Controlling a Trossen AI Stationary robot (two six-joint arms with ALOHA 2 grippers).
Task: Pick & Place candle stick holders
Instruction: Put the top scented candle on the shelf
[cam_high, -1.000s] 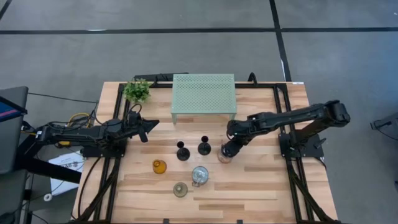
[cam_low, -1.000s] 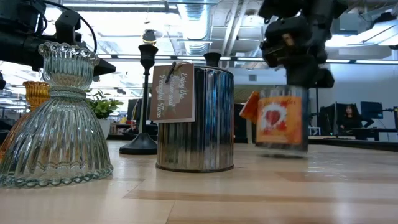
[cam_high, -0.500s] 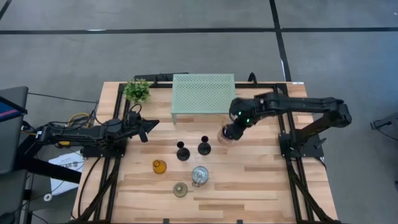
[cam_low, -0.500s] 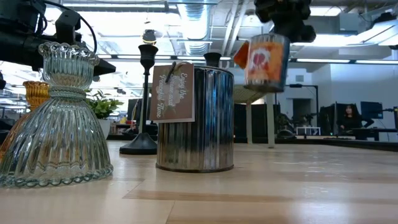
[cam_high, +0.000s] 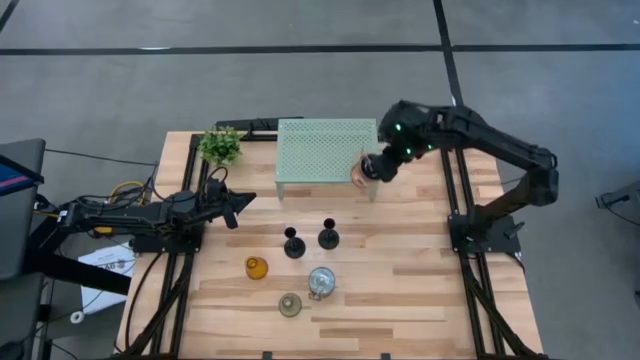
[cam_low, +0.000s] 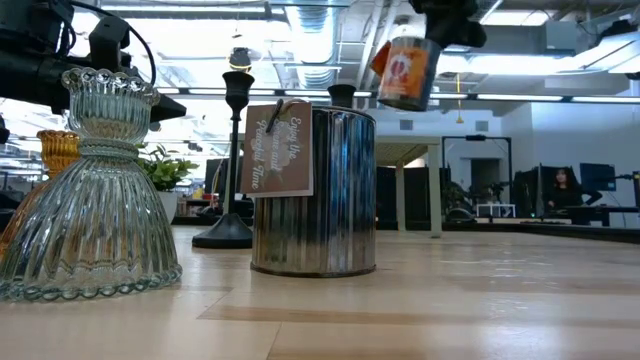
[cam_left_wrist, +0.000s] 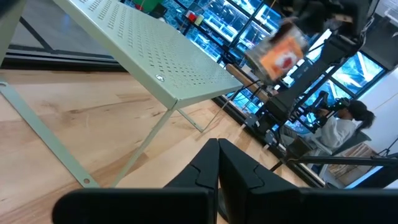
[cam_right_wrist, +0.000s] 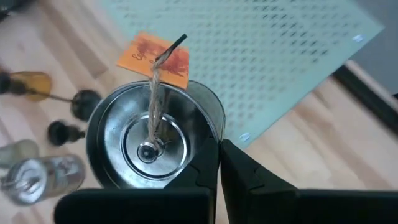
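My right gripper (cam_high: 372, 167) is shut on a silvery jar-like candle stick holder (cam_right_wrist: 152, 140) with an orange tag (cam_right_wrist: 155, 57). It hangs in the air over the right end of the pale green perforated shelf (cam_high: 327, 150) and shows high up in the low view (cam_low: 407, 72). On the table stand two black stemmed holders (cam_high: 293, 243) (cam_high: 328, 237), an amber one (cam_high: 256, 267), a second silvery jar (cam_high: 321, 282) and a pale green glass one (cam_high: 290, 304). My left gripper (cam_high: 240, 200) waits shut at the table's left side. My right gripper pinches the jar's rim wall (cam_right_wrist: 212, 132), one finger inside the jar and one outside. The fingers come slanting down from above. The jar is lifted clear of the table and the shelf, a little tilted, its tag dangling on a string.
A small green potted plant (cam_high: 221, 145) stands at the far left corner beside the shelf. The shelf rests on thin legs (cam_left_wrist: 149, 140), with room beneath it. Bare wood lies along the table's right and near sides. A person sits in the room behind (cam_low: 563, 190).
My right gripper has risen and swung toward the table's far edge, carrying the silvery jar from the table beside the black holders up to the shelf's right end. The jar has gone from standing on the wood to hanging clear and slightly tilted.
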